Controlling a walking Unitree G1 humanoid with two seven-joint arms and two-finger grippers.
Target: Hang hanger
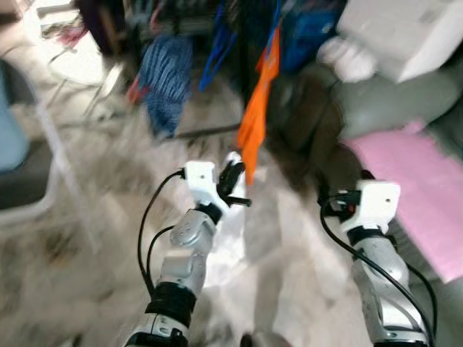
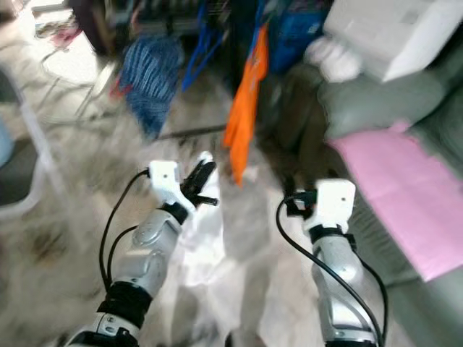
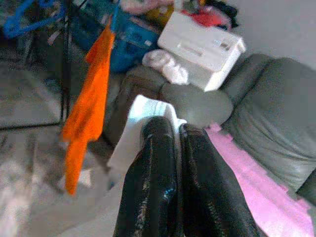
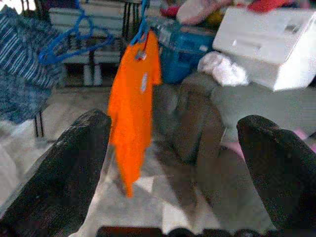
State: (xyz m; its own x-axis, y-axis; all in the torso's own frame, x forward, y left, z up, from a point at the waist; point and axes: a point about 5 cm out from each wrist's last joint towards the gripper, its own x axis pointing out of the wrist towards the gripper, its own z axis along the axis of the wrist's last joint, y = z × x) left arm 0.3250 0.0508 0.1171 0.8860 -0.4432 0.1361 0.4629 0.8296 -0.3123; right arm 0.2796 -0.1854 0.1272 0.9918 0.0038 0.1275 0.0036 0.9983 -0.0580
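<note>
Left eye view: one grey sofa (image 1: 405, 101) at right, bearing one pink sheet (image 1: 427, 195) and one white box (image 1: 405, 32). One orange garment (image 4: 131, 108) on a blue hanger (image 4: 140, 27) ahead. Left tool (image 3: 175, 148) pressed together on white cloth (image 3: 143, 111). Right wrist view: right tool (image 4: 173, 153) spread, holding nothing; second blue hanger (image 4: 66, 42).

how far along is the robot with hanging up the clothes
Done: an orange shirt hangs on a blue hanger at the rack. In hand: the left gripper, jaws shut, holds a white garment. Left: hanging it; the right gripper is open.
</note>
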